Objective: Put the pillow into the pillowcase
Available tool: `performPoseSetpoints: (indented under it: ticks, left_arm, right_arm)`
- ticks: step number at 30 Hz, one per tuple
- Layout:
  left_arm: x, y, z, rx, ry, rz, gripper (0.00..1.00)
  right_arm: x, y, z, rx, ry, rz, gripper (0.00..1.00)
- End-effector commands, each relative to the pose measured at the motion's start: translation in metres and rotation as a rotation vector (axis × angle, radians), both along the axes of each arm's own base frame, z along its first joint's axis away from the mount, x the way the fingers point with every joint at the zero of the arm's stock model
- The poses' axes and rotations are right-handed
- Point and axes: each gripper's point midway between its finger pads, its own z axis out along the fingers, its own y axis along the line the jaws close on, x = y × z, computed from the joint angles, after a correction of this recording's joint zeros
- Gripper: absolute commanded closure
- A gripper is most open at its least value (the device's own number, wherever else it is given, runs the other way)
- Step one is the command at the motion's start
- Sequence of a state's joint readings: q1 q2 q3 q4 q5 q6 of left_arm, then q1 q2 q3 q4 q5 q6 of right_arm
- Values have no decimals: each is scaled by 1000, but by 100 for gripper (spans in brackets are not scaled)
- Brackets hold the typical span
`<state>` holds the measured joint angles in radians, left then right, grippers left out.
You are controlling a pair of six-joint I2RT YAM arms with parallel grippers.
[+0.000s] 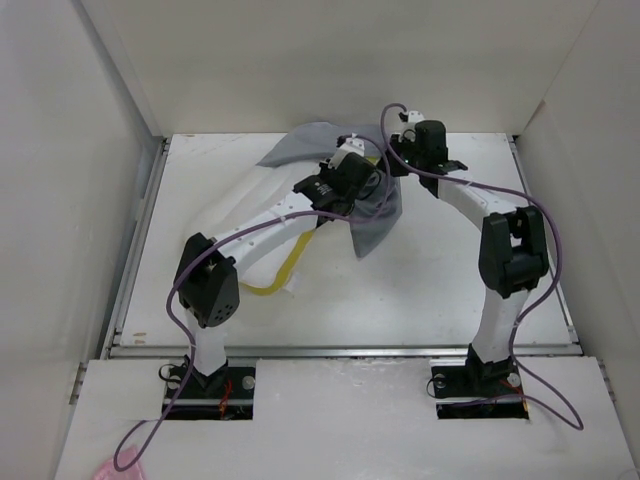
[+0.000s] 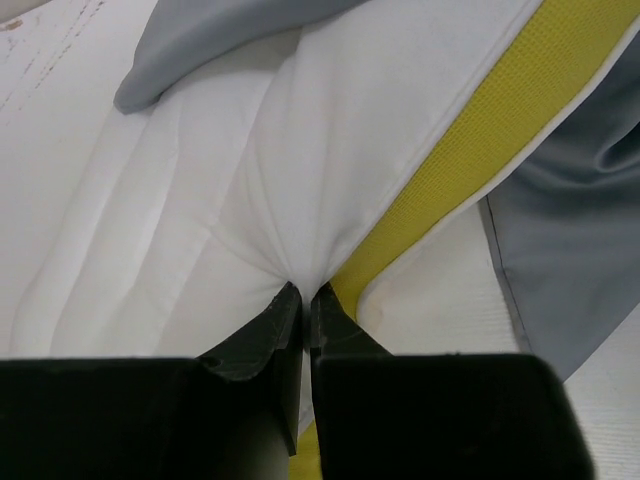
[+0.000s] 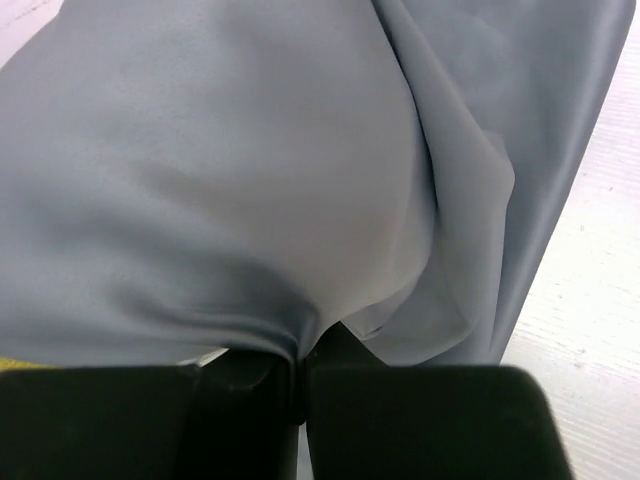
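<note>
We see the pillow (image 1: 262, 250) lying on the white surface (image 1: 450, 290) left of centre, under the left arm, with its far end running under the pillowcase (image 1: 375, 225). The yellow band (image 1: 283, 272) shows along its near right edge. The grey pillowcase is draped over the pillow's far part and hangs down in a loose fold to the right of it. From the left wrist we see the left pincer (image 2: 305, 295) clamped on a pinch of the pillow's white fabric (image 2: 250, 180), just beside the yellow band (image 2: 480, 150), the cloth puckering into its tips. Grey cloth (image 2: 570, 230) lies on either side of that view. From the right wrist we see the right pincer (image 3: 300, 350) closed on a gathered fold of the pillowcase (image 3: 250, 180), which fills almost the whole view. From above, the two pincers sit near each other at the pillowcase.
</note>
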<state>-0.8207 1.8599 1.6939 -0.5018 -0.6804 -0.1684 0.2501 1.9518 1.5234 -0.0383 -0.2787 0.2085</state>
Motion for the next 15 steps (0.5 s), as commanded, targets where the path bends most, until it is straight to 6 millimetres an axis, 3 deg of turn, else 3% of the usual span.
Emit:
performPoseSetpoints:
  ticks: [1, 2, 3, 4, 5, 6, 7, 8, 9, 10, 12, 15]
  left_arm:
    - [13, -5, 52, -69, -125, 19, 100]
    - [17, -12, 57, -93, -139, 12, 100]
    - [21, -15, 57, -96, -141, 12, 100]
    - [27, -25, 43, -96, -120, 7, 100]
    - [32, -31, 51, -105, -128, 7, 100]
    - [36, -36, 47, -109, -120, 14, 100]
    - [40, -43, 43, -119, -107, 8, 100]
    - [46, -50, 23, -89, -79, 8, 100]
    - [51, -58, 30, -120, -90, 7, 100]
    - [52, -61, 26, -116, -77, 0, 100]
    - [56, -66, 16, -128, -69, 12, 100]
    - [56, -69, 10, -144, -58, 18, 100]
  right_arm:
    - [0, 11, 47, 48, -81, 45, 100]
    - [-13, 21, 48, 63, -73, 94, 100]
    - [-30, 25, 33, 63, -32, 120, 100]
    - [-47, 29, 49, 66, -61, 152, 100]
    - [-65, 45, 50, 58, -67, 205, 100]
    - [-89, 52, 32, 38, -8, 251, 100]
    - [-107, 59, 47, 29, -37, 295, 100]
    - [-120, 67, 47, -1, -50, 342, 100]
    - [-145, 89, 47, -6, -43, 424, 100]
    - [-160, 98, 50, -10, -42, 476, 100]
    - [-183, 109, 61, -5, -69, 554, 100]
    - [-206, 109, 64, 26, -61, 628, 100]
